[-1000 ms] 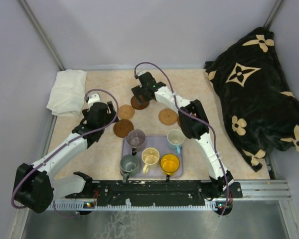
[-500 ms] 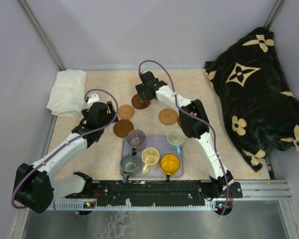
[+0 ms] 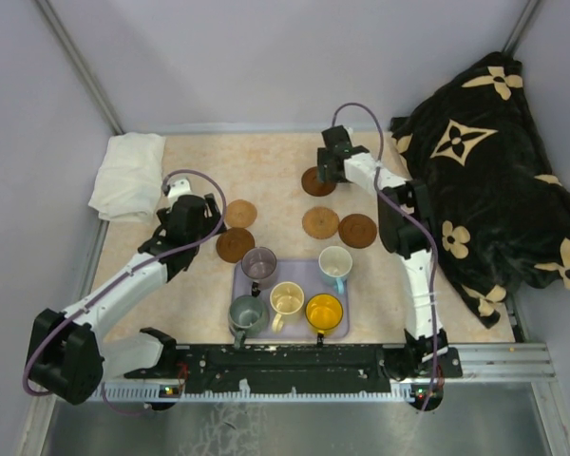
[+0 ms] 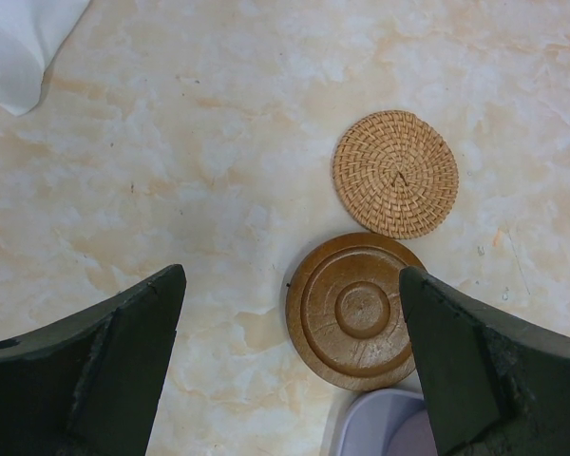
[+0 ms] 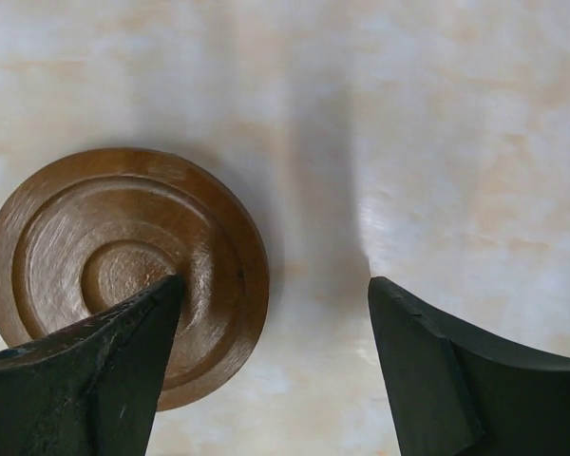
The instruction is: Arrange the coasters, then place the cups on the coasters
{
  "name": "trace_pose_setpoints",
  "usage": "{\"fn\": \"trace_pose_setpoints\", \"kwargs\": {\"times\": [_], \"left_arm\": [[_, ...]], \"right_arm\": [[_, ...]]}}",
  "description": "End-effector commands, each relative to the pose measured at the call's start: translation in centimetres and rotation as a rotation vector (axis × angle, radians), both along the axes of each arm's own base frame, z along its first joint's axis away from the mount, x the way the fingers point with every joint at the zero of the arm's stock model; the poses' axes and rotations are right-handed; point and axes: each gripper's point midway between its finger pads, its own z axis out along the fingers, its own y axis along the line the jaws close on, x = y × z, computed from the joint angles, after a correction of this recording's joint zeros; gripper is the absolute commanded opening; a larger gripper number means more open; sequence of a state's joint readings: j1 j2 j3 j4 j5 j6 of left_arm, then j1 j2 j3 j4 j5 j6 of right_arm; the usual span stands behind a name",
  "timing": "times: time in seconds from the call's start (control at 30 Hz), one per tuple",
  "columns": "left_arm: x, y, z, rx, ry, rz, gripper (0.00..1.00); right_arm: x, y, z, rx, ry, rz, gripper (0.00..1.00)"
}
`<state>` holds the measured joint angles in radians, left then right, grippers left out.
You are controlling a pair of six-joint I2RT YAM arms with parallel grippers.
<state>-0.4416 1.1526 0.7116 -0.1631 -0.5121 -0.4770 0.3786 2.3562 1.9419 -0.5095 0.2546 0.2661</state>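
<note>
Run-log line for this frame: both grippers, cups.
left gripper open, near woven coaster | right gripper open over dark coaster | cups all on tray

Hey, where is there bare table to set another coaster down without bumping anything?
Widest bare patch: the far tabletop between the white cloth and the right tool. A smaller gap lies between the left woven coaster and the right woven coaster. Crowded: the lavender tray, packed with cups, and the strip beside the black blanket.

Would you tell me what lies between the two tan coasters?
Only bare tabletop, seen in the top view, between the left tan coaster and the right tan coaster.
</note>
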Motion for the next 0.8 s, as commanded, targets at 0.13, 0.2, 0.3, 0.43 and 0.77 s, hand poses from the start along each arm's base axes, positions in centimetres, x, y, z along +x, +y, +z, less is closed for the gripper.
{"fn": "trace_pose_setpoints", "kwargs": {"times": [0.13,0.2,0.3,0.43,0.77], "left_arm": [[0.5,-0.4,-0.2,-0.031,-0.001,-0.001,0.99],[0.6,-0.5,-0.3,-0.035,0.003,-0.005,0.99],[0.6,-0.7,-0.5,-0.041,0.011,-0.010,0.99],[0.6,-0.8,-0.5,-0.049,0.011,-0.015,0.99],[0.5,-0.8,-0.3,-0.049,0.013,-0.017,0.99]], "right_arm": [[-6.5,-9.9,-3.0,-0.176,0.136,-0.233,0.72],[-7.5,-11.2,-2.8,-0.196,0.132,-0.270,0.69],[-8.9,-13.0,-2.6,-0.237,0.133,-0.318,0.66],[-10.2,-15.2,-2.0,-0.253,0.119,-0.382,0.61],[-12.4,-18.7,-2.4,-0.244,0.138,-0.476,0.57]]}}
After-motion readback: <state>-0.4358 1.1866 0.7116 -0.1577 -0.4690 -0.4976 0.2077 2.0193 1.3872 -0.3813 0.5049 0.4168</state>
